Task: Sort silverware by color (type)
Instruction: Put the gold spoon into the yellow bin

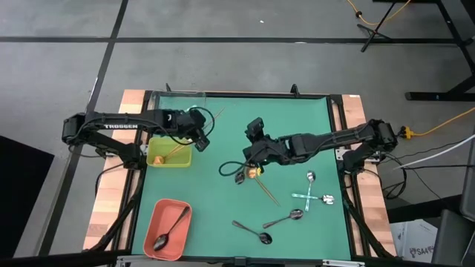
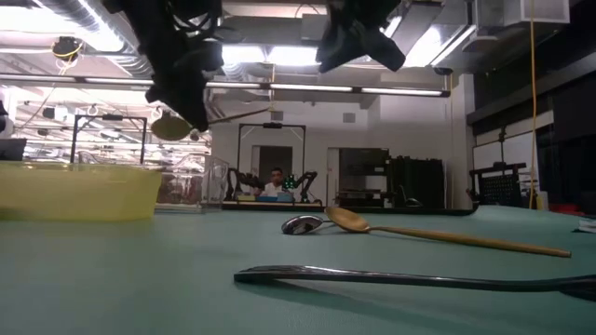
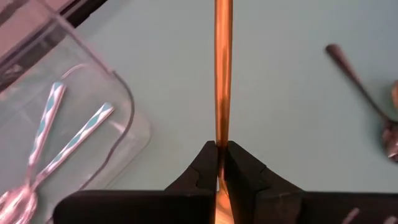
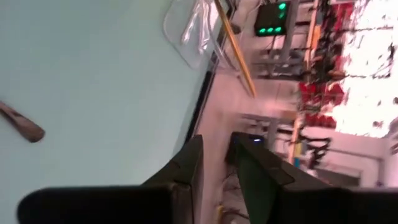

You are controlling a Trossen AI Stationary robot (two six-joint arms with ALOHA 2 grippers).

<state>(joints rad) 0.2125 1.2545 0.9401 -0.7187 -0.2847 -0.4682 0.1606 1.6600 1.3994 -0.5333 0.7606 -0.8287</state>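
Note:
My left gripper [image 1: 199, 127] [image 3: 219, 146] is shut on a copper/gold spoon [image 1: 214, 116], raised over the mat between the clear tray [image 1: 178, 99] and the yellow-green tray [image 1: 169, 153]. The low view shows the spoon's bowl [image 2: 171, 127] hanging below the gripper [image 2: 186, 88]. Two silver spoons [image 3: 50, 134] lie in the clear tray, and a dark spoon [image 1: 172, 226] lies in the salmon tray. My right gripper [image 1: 250, 156] [image 4: 217, 142] is open and raised above a gold spoon [image 1: 261, 180] [image 2: 438, 234] and a dark spoon [image 1: 236, 170] on the mat. My left gripper pinches the gold spoon's thin handle [image 3: 221, 134] between its two fingers, which point down across the handle. The long free end of the handle [image 3: 223, 37] runs out forward past the fingertips. The spoon is lifted clear of the table, with its bowl end behind and below the fingers.
Two silver spoons [image 1: 310, 178] [image 1: 325, 199] lie crossed near the mat's right edge. Two more dark spoons [image 1: 286, 218] [image 1: 254, 234] lie near the front edge. A dark handle [image 2: 410, 277] lies close to the low camera. The salmon tray [image 1: 157, 211] sits at front left.

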